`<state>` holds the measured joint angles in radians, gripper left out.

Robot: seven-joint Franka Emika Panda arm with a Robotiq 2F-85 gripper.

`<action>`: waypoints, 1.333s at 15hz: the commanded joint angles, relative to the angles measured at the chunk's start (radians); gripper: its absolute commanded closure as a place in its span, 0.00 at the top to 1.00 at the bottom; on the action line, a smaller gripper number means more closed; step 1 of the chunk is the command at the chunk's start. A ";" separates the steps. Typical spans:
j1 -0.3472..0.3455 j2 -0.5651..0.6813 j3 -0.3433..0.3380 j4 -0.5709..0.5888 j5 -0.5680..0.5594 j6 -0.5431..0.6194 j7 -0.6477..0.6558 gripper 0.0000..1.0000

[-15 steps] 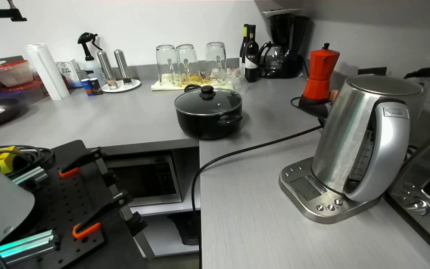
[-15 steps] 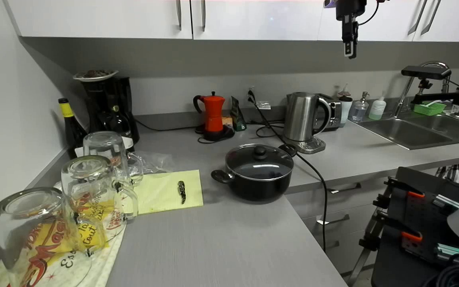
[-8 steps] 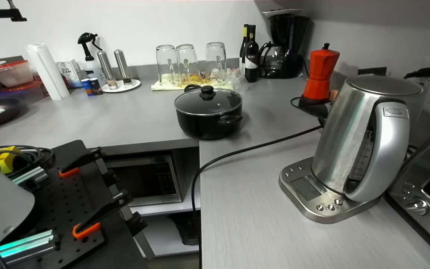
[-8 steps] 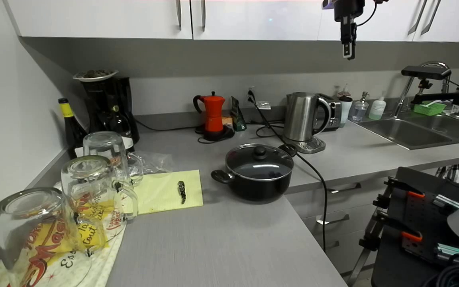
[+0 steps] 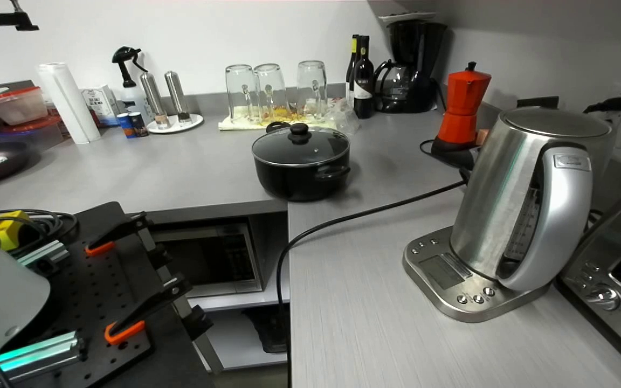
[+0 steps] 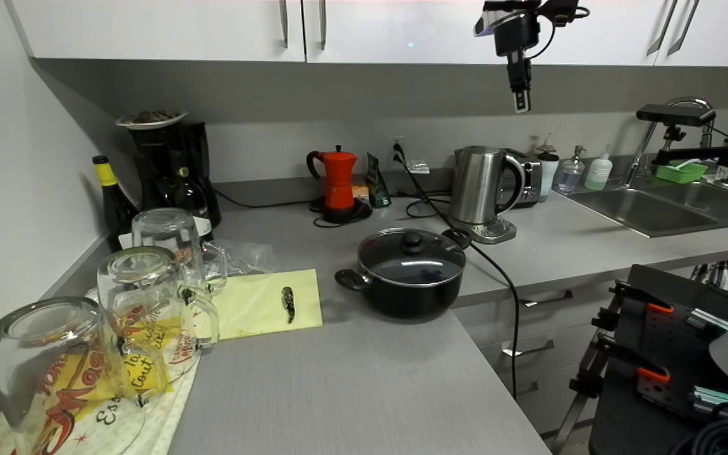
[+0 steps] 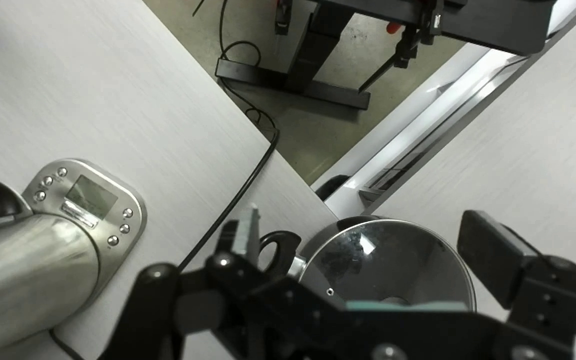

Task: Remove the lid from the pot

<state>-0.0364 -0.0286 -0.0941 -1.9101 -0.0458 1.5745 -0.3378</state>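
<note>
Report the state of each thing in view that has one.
Lid: in place, not lifted
Pot: upright, covered
Tool: open, holding nothing
Steel kettle: seated on its base, top closed
Red moka pot: upright, top closed
Glass mugs: upside down
Upper cabinet doors: shut

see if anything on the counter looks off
No spill shows, and the glass lid sits evenly on the cooking pot. The black power cord looks stray: it crosses the countertop close by and dangles over the edge, possibly a snag risk.
</note>
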 commanded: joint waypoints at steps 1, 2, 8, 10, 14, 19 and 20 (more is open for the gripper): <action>0.009 0.096 0.035 0.095 -0.041 0.028 -0.060 1.00; 0.011 0.123 0.046 0.116 -0.050 0.038 -0.075 1.00; 0.026 0.277 0.100 0.223 -0.121 0.117 -0.154 1.00; 0.029 0.325 0.119 0.251 -0.129 0.152 -0.185 1.00; 0.035 0.400 0.150 0.294 -0.132 0.216 -0.217 1.00; 0.048 0.460 0.183 0.305 -0.137 0.272 -0.257 1.00; 0.050 0.470 0.186 0.305 -0.139 0.278 -0.263 1.00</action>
<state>0.0085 0.3999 0.0797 -1.6367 -0.1674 1.8379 -0.5588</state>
